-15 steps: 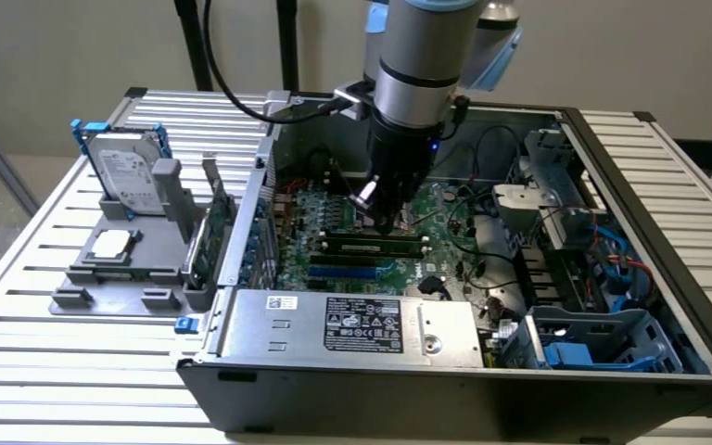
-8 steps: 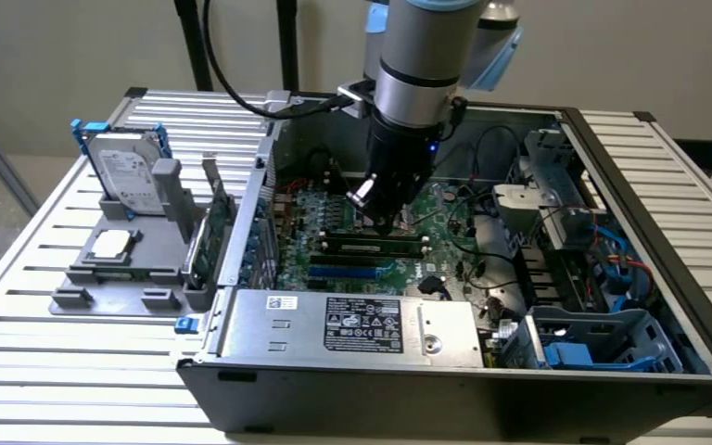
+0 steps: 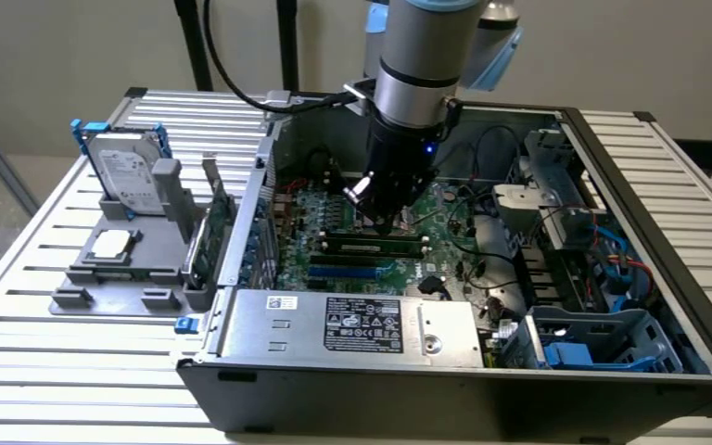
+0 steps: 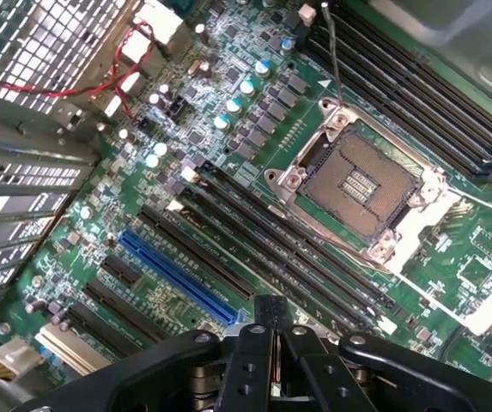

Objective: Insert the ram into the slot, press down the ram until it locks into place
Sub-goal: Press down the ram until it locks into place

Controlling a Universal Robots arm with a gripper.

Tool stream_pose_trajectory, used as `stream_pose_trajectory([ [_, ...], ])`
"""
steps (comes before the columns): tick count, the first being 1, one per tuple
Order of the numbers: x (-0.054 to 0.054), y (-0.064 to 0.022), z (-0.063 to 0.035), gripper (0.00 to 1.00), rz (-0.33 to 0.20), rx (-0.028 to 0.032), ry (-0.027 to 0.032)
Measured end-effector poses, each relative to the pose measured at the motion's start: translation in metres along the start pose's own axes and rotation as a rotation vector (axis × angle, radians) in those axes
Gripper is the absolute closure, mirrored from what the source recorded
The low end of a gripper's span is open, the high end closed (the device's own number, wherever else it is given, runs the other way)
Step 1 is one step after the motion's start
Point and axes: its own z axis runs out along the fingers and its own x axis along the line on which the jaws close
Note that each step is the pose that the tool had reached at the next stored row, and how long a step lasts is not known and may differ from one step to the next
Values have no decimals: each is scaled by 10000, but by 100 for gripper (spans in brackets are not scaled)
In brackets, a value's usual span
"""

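white labels on power supply (image 3: pixel 362 326) and hard drive (image 3: pixel 129 172), print unreadable

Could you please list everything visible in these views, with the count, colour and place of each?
computer case: one, black, open on the slatted table.
slatted table: one, white, under everything.
motherboard: one, green, on the case floor.
ram: one, green stick, lying along a slot below the end effector.
slot: several alike, black, parallel beside the processor socket.
blue slot: one, blue, beside the black ones.
processor socket: one, metal-framed, empty.
power supply: one, silver, at the case's near edge.
hard drive: one, silver, upright in the grey holder.
grey holder: one, at the exterior view's left.
end effector: one, black, shut, tip over the ram.
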Motion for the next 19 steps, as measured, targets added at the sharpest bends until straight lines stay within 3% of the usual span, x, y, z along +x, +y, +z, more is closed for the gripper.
stream_pose_trajectory([
  [19,-2,-1,46,89,3352,-155,-90],
])
